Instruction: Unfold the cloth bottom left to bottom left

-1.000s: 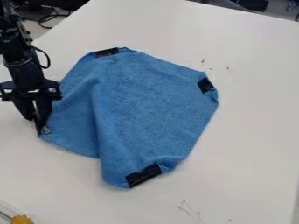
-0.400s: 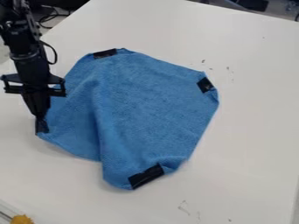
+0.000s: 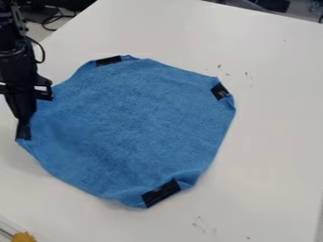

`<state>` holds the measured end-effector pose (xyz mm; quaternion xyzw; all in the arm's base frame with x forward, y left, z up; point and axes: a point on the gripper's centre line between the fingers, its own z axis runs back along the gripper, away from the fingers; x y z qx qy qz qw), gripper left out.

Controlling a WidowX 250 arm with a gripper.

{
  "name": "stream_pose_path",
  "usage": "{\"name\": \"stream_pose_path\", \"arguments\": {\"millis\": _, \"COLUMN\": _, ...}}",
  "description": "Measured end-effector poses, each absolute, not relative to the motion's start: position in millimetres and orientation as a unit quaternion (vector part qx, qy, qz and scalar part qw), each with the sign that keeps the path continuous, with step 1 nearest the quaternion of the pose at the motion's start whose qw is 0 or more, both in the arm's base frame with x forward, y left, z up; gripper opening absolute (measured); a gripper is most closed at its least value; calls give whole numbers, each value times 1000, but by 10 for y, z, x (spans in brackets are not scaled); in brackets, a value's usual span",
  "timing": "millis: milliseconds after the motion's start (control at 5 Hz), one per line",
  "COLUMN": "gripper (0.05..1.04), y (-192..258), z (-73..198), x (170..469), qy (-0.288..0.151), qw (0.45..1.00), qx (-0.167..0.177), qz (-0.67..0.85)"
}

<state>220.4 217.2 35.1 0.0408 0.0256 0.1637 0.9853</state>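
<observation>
Gripper pinches the cloth's left corner, with the sheet spread nearly flat

Gripper [image 3: 23, 131] fingers are together, with the cloth's left corner nipped between them, low over the tabletop's left side. The arm above it hangs down near the upright. The white tabletop [image 3: 271, 142] carries the cloth [image 3: 132, 123] left of its middle, well apart from the right edge. The cloth lies broad and mostly smooth, its left part drawn out toward the tabletop's left edge. Its lower left rim casts a soft shadow, so that side is probably a little raised.

Of the black patches on the cloth, the near patch [image 3: 161, 193] sits by a small tuck at the corner toward the tabletop's near edge. The right patch [image 3: 220, 91] marks the corner toward the right edge, and the far patch [image 3: 108, 61] the one toward the far edge.

The step in hand looks to be laying out the left corner, and the unfolding seems close to done. To do it well, keep the pull low and outward, with just enough tension to take out slack; too much would drag the whole cloth across. Then lower the corner until it touches, open wide and lift straight up. Cloth is soft and may cling to a finger, so a sideways exit could flip the corner back over.
</observation>
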Motion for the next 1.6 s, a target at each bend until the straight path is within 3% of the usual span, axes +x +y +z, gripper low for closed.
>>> {"name": "stream_pose_path", "arguments": {"millis": 400, "gripper": 55, "y": 2482, "z": 353, "x": 2100, "qy": 30, "qw": 988, "qx": 47, "qz": 145}}
{"name": "stream_pose_path", "arguments": {"millis": 600, "gripper": 77, "y": 2562, "z": 262, "x": 2116, "qy": 30, "qw": 990, "qx": 34, "qz": 135}}
{"name": "stream_pose_path", "arguments": {"millis": 800, "gripper": 228, "y": 2585, "z": 204, "x": 2115, "qy": 23, "qw": 992, "qx": 25, "qz": 123}}
{"name": "stream_pose_path", "arguments": {"millis": 1200, "gripper": 796, "y": 2613, "z": 210, "x": 2111, "qy": 22, "qw": 991, "qx": 35, "qz": 128}}
{"name": "stream_pose_path", "arguments": {"millis": 1400, "gripper": 1002, "y": 2597, "z": 374, "x": 2160, "qy": 12, "qw": 991, "qx": 53, "qz": 124}}
{"name": "stream_pose_path", "arguments": {"millis": 1600, "gripper": 1004, "y": 2448, "z": 399, "x": 2346, "qy": 2, "qw": 994, "qx": 54, "qz": 94}}
